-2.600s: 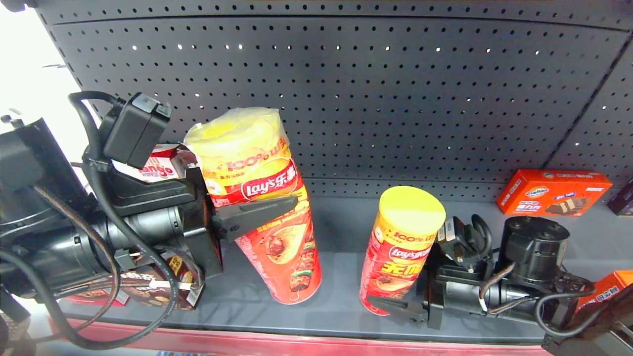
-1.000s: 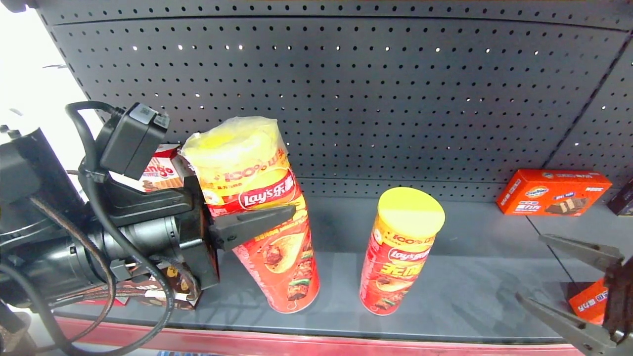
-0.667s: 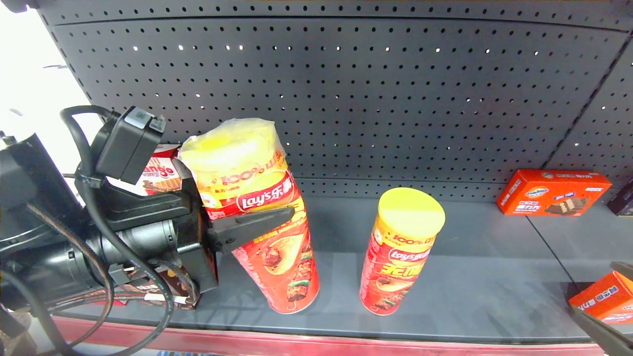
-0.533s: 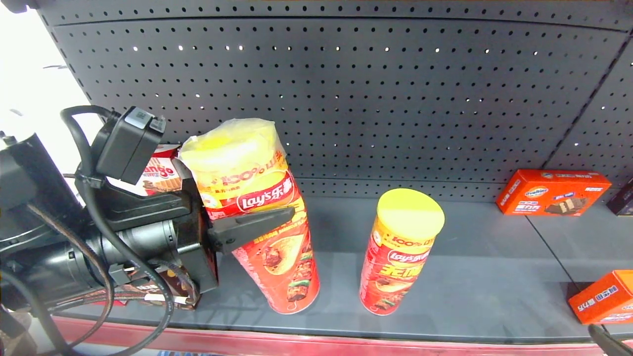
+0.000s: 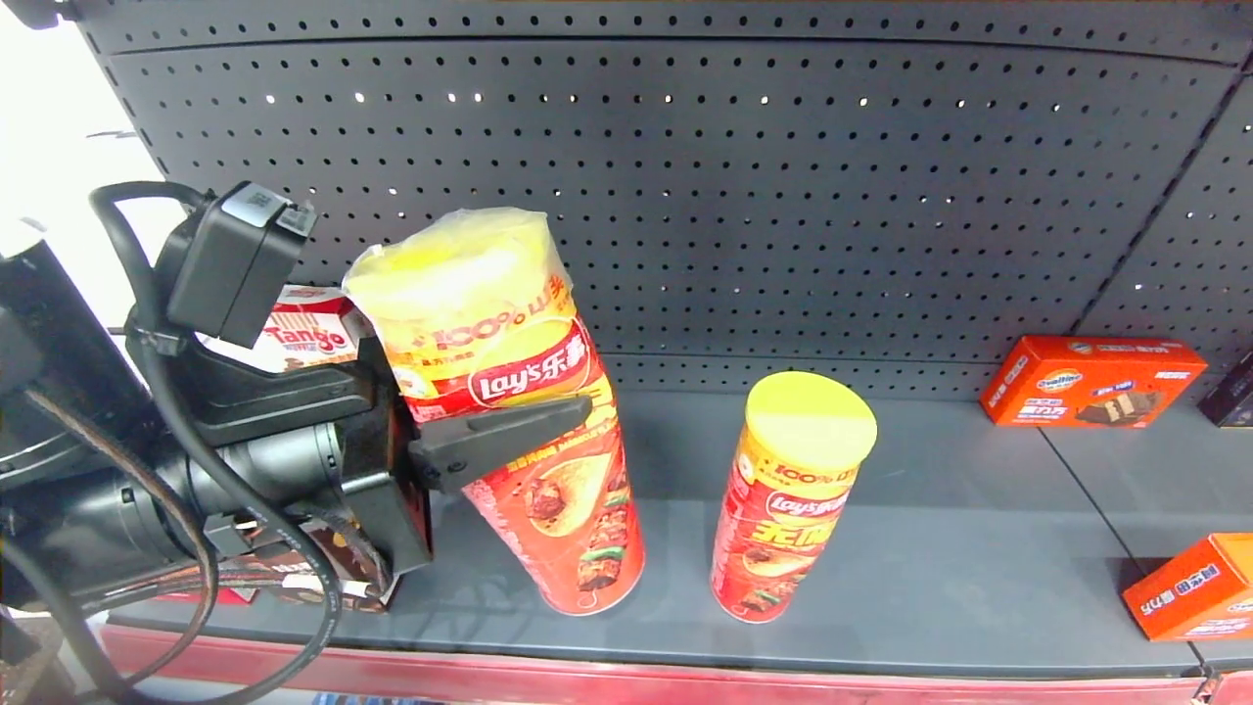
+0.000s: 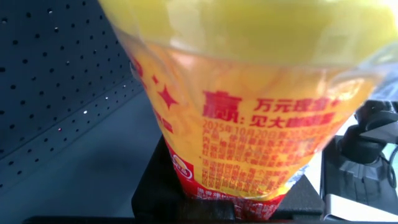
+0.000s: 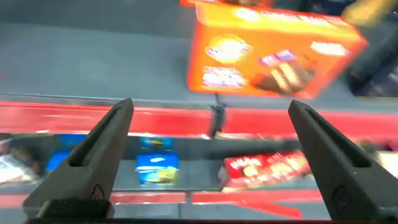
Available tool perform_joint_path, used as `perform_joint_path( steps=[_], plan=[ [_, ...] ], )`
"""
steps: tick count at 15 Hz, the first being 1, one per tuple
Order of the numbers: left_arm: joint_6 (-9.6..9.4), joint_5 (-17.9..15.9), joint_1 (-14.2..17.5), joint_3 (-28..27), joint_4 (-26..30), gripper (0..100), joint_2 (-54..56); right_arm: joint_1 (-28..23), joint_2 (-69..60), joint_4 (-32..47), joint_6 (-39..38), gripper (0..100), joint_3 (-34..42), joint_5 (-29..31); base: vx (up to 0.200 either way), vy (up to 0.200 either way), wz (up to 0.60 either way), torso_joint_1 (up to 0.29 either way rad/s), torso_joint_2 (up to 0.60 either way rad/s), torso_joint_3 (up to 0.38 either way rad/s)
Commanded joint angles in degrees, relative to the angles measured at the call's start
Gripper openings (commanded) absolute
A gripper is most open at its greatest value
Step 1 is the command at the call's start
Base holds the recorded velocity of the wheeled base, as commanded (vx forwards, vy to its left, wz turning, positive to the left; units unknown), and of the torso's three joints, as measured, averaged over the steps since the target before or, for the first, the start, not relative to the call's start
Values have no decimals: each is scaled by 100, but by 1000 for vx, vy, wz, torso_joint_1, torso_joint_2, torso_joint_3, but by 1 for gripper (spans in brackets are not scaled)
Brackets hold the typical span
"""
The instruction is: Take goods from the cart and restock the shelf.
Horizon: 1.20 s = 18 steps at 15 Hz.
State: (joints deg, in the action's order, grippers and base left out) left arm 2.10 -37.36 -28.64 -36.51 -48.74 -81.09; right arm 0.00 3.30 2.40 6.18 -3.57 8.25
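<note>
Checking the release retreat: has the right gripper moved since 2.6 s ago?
Yes. The right gripper backed rightward, away from the short can it flanked, toward the front orange box; it is open.

Left hand (image 5: pixel 536 390) clamped, right hand (image 7: pixel 210 107) spread

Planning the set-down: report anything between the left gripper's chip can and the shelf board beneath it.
Nothing visible. The left gripper holds the wrapped can tilted over bare shelf; the second can stands apart on its right, a wafer box behind on its left.
</note>
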Motion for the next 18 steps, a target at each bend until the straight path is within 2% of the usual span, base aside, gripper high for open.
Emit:
perform_joint_path(
  steps=[1, 3, 4, 5, 7, 8, 10, 11, 12, 13, 14, 15, 17, 18],
  plan=[
    [1, 1, -46, 12, 5, 0, 76, 0, -313, -3, -205, 100, 94, -78, 0, 0, 0, 0, 0, 0],
    [1, 1, -54, 21, -4, 0, 76, 0, -313, -187, -64, 100, 155, -465, 0, 0, 0, 0, 0, 0],
    [1, 1, -54, 12, -4, 0, 67, 0, -313, -460, 191, 100, 269, -1159, 0, 0, 0, 0, 0, 0],
    [1, 1, -54, 30, -22, 0, 76, 0, -313, -627, -29, 100, 348, -1590, 0, 0, 0, 0, 0, 0],
    [-25, 10, -54, 65, -22, 0, 129, 0, -313, -521, -820, 100, 304, 62, 0, 0, 0, 0, 0, 0],
    [-25, 10, -54, 109, -22, 0, 173, 0, -313, -451, -996, 100, 296, -25, 0, 0, 0, 0, 0, 0],
    [-34, 10, -63, 223, 5, 0, 261, 0, -313, -609, -952, 100, 348, -834, 0, 0, 0, 0, 0, 0],
    [-34, 1, -72, 250, 13, 0, 296, 0, -313, -557, -926, 100, 322, -992, 0, 0, 0, 0, 0, 0],
    [-8, 10, -169, 267, 13, 0, 322, -9, -225, -319, -961, 100, 269, -948, 0, 0, 0, 0, 0, 0],
    [1, 1, -177, 267, 31, 0, 322, -9, -234, -267, -943, 100, 340, -483, 0, 0, 0, 0, 0, 0],
    [1, 1, -177, 267, 31, 0, 322, 0, -242, -267, -908, 100, 348, -439, 0, 0, 0, 0, 0, 0],
    [-8, 1, -186, 311, 22, 0, 331, -9, -251, -267, -284, 100, 348, -940, 0, 0, 0, 0, 0, 0],
    [-8, -8, -204, 250, 5, 0, 331, 0, -251, -258, -724, 100, 357, -808, 0, 0, 0, 0, 0, 0],
    [-8, -52, -230, 241, -4, 0, 331, -9, -251, -249, -706, 100, 348, -781, 0, 0, 0, 0, 0, 0]
  ],
)
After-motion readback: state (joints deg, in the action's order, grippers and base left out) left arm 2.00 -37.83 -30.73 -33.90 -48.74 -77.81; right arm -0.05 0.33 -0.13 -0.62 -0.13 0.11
